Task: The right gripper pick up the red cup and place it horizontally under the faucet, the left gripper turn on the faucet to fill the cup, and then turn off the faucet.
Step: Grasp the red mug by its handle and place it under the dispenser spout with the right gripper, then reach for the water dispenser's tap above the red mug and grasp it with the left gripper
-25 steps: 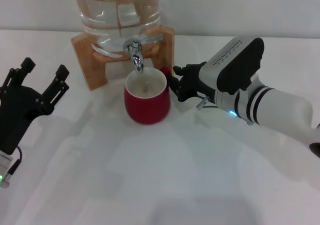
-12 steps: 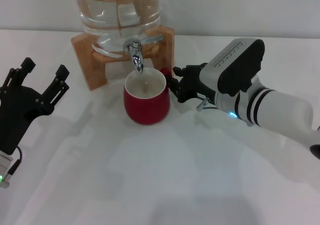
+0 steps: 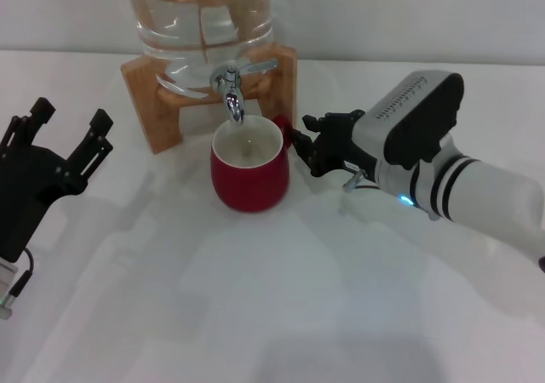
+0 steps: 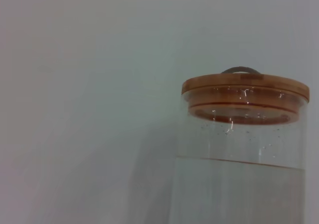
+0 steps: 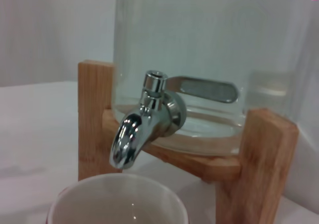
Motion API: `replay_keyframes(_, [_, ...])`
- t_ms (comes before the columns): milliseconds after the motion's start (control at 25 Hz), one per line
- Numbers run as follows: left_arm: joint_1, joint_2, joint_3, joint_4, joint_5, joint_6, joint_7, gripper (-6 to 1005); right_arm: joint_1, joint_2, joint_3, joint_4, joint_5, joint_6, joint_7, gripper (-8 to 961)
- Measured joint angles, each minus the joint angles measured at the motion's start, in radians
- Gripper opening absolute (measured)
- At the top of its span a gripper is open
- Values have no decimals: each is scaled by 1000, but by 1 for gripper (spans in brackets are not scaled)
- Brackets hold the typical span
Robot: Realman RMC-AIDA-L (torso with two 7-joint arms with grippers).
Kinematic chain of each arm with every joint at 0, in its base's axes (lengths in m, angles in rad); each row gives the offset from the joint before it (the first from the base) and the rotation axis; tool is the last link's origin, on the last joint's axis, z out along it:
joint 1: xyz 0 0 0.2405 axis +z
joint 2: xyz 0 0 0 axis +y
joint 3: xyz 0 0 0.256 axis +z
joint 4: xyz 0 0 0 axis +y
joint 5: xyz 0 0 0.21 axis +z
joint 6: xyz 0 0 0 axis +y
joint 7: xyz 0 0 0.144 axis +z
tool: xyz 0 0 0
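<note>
- The cup (image 3: 250, 173) stands upright on the white table (image 3: 281, 298), right under the faucet (image 3: 231, 88); the spout hangs just above its rim, not touching.
- In the right wrist view only the cup's cream rim (image 5: 118, 204) shows; the rest is cut off by the frame.
- The faucet's flat lever (image 5: 207, 88) points sideways along the glass jar (image 5: 209, 50).
- The right end effector (image 3: 308, 141) sits just beside the cup's handle side. Its fingers are nearly closed. The handle is partly hidden behind them, and I can't tell whether a fingertip touches it.
- The left end effector (image 3: 70, 121) is well apart at the table's left, fingers wide open and empty; its arm is cut off at the frame edge.
- The jar rests on a wooden stand (image 3: 157, 102); its top is out of the head view.
- The left wrist view shows only the jar's wooden lid (image 4: 245, 87) and the water line below.
</note>
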Motion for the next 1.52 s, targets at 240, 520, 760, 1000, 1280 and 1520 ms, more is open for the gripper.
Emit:
replay_keyframes(240, [-7, 2, -1, -3, -4, 6, 3, 860, -29, -5, 3, 0, -2, -34, 0, 240])
replay_keyframes(520, [-22, 2, -1, -22, -12, 7, 8, 860, -90, -9, 32, 1, -3, -105, -31, 241])
replay_keyframes(760, [-23, 2, -9, -27, -15, 7, 9, 860, -169, -12, 75, 13, -3, -198, -90, 241])
replay_keyframes(1000, [-26, 3, -24, -34, -16, 7, 10, 860, -265, -12, 91, 13, -3, -382, -142, 241])
replay_keyframes(1280, [-40, 5, -27, -36, -15, 5, 11, 860, -328, -9, 91, -1, -3, -528, -181, 240])
replay_keyframes(1520, [-46, 5, -27, -36, -13, 2, 11, 860, -349, -5, 83, -35, -3, -573, -180, 242])
